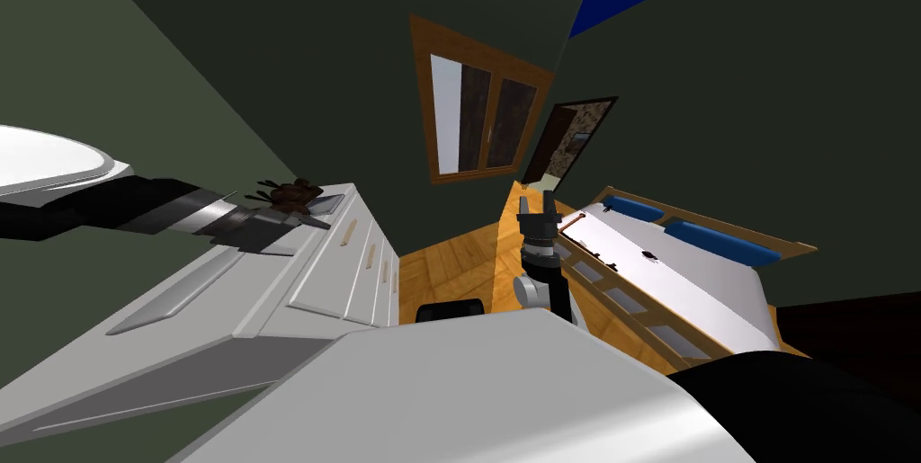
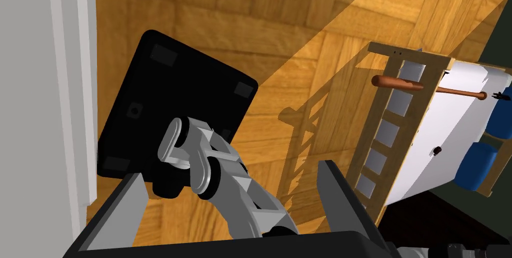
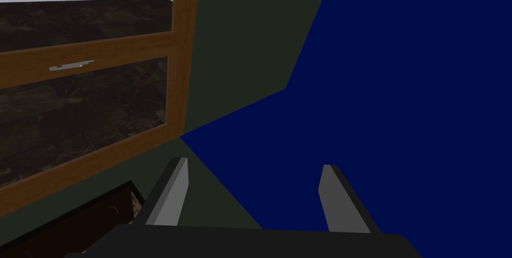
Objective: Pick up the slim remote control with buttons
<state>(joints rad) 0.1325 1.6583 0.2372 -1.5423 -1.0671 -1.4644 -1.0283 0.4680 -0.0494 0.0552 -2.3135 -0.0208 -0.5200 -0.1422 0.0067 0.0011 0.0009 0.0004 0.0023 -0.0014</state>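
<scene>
My left arm reaches out over the top of a white dresser (image 1: 270,296). Its gripper (image 1: 306,219) (image 2: 230,170) stands open and empty, close to a dark brown ragged object (image 1: 290,192) and a flat grey slab (image 1: 326,204). A slim grey bar (image 1: 171,291) lies flat on the dresser top nearer to me; it may be the remote, but I cannot make out buttons. My right gripper (image 1: 537,204) (image 3: 253,163) is raised in front of me, pointing up, open with nothing between its fingers.
A wood-framed bed (image 1: 630,305) (image 2: 395,135) with a white cover, blue pillows (image 1: 719,242), a brown bat (image 2: 400,83) and small dark items stands to the right. Wooden floor (image 2: 280,29) lies between dresser and bed. My black base (image 2: 165,99) stands by the dresser front.
</scene>
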